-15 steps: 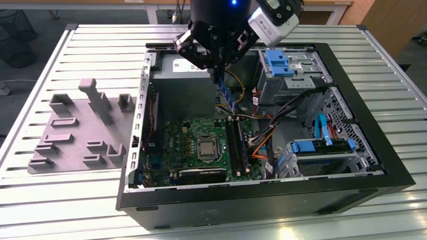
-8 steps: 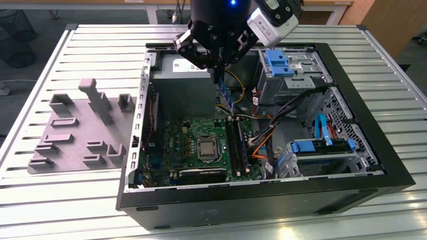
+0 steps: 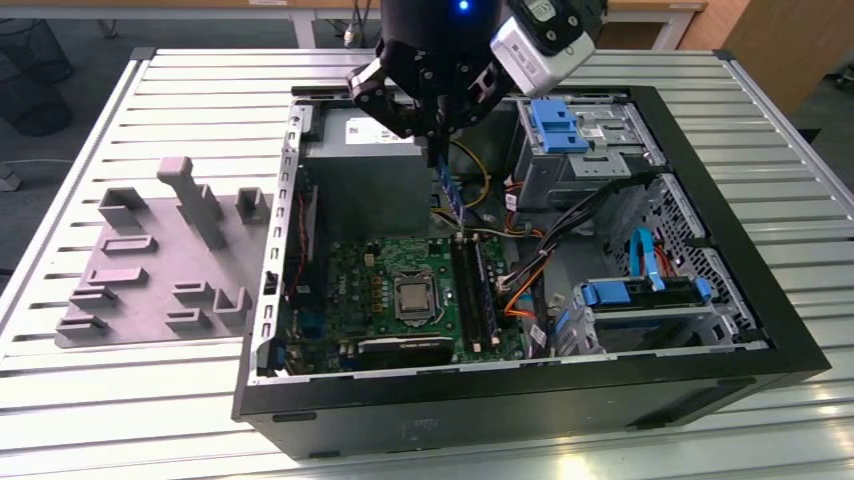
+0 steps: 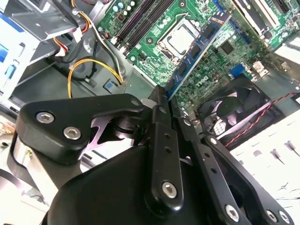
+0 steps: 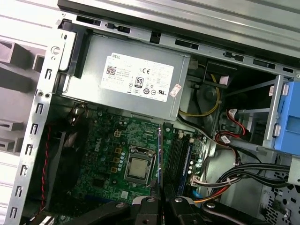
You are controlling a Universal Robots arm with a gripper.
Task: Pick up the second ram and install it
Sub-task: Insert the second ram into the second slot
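The black gripper (image 3: 434,135) is clamping 1 end of the second ram (image 4: 197,47), which is hanging edge-down above the green motherboard (image 3: 387,290) inside the open computer case (image 3: 534,400) sitting on the desk (image 3: 134,400).

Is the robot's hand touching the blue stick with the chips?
Touching. In the second wrist view the hand is pinched shut on one end of the second ram, which sticks out over the motherboard.
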